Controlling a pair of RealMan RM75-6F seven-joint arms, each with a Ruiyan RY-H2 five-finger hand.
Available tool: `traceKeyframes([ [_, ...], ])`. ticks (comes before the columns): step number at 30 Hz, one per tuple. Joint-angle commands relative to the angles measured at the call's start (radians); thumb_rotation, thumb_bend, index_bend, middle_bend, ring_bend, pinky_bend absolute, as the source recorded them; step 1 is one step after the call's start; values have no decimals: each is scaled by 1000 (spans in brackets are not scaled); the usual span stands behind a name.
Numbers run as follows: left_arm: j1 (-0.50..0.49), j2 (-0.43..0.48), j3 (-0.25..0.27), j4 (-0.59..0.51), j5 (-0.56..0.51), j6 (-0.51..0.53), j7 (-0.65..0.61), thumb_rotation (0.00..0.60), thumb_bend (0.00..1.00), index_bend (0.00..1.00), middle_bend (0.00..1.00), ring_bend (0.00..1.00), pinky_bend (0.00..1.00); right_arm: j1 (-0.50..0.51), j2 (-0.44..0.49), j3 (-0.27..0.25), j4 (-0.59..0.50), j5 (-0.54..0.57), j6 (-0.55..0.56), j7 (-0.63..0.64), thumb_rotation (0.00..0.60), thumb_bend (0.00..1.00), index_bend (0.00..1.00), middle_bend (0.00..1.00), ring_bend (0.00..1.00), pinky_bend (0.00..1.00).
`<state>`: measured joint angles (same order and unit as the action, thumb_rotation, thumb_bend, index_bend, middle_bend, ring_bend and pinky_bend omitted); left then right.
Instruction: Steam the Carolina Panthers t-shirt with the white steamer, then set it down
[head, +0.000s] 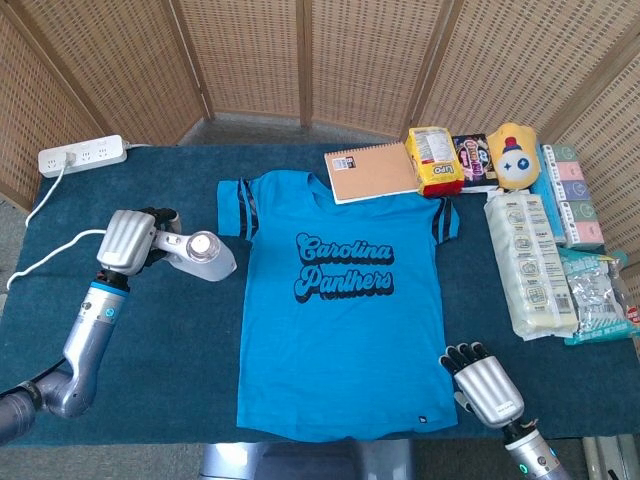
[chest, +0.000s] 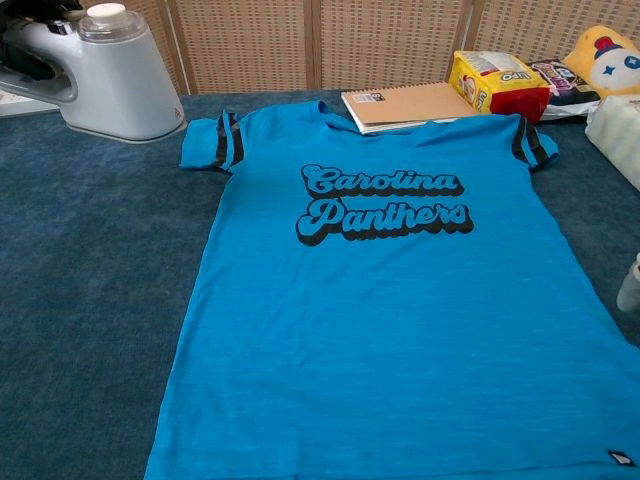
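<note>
The blue Carolina Panthers t-shirt (head: 340, 300) (chest: 385, 290) lies flat in the middle of the dark blue table. The white steamer (head: 203, 255) (chest: 115, 75) is held above the table just left of the shirt's left sleeve. My left hand (head: 132, 240) grips its handle; in the chest view only dark fingers (chest: 30, 55) show at the top left corner. My right hand (head: 485, 385) hovers palm-down at the shirt's lower right corner, fingers spread and holding nothing. A bit of it (chest: 630, 285) enters the chest view's right edge.
A white power strip (head: 83, 155) with its cord lies at the back left. A notebook (head: 372, 170), yellow snack bag (head: 435, 160), yellow plush toy (head: 513, 157) and wrapped packages (head: 530, 265) fill the back and right side.
</note>
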<state>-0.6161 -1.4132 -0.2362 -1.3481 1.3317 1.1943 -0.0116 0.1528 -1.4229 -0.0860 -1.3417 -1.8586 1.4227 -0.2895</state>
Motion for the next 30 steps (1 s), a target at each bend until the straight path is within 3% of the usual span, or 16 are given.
traceKeyframes([
  [1,1,4,-1,-4,-1,1,1,600,539,573,662,606,728,12,-26,-8,76,-33,38,47,600,117,387,389,366,369],
  [13,5,24,-10,-39,-14,5,13,600,539,573,662,606,728,42,-75,-28,264,-75,96,154,600,82,387,390,365,350],
  [30,11,42,-13,-90,-27,13,52,600,540,573,663,605,728,75,-128,-53,423,-80,118,237,600,68,387,389,351,334],
])
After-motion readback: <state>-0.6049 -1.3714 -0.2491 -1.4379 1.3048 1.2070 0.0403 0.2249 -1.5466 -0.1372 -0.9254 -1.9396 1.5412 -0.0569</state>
